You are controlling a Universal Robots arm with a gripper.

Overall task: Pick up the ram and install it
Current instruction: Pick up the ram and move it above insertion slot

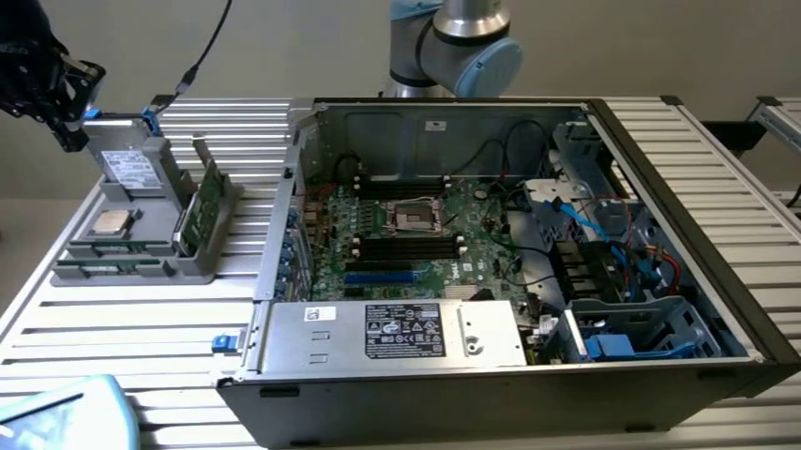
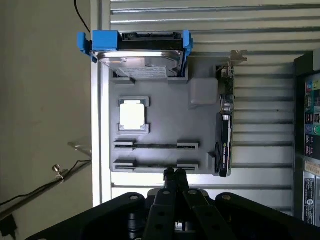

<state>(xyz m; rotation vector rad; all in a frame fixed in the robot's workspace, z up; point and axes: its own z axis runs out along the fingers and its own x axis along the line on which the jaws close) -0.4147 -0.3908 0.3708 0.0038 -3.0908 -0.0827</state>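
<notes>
gripper (image 2: 175, 174) fingers pressed together, holding nothing, over near edge of gray holder (image 2: 165, 120) | ram (image 2: 150, 166) on edge in nearest slot, just past fingertips, not gripped | second stick (image 2: 156, 146) in next slot | processor chip (image 2: 133, 114) beyond | hard drive (image 2: 140, 62) at far end

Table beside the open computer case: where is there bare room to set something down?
Bare slats lie between the grey parts holder, the computer case and a pale blue object. Crowded: the holder itself and the case's inside.
</notes>
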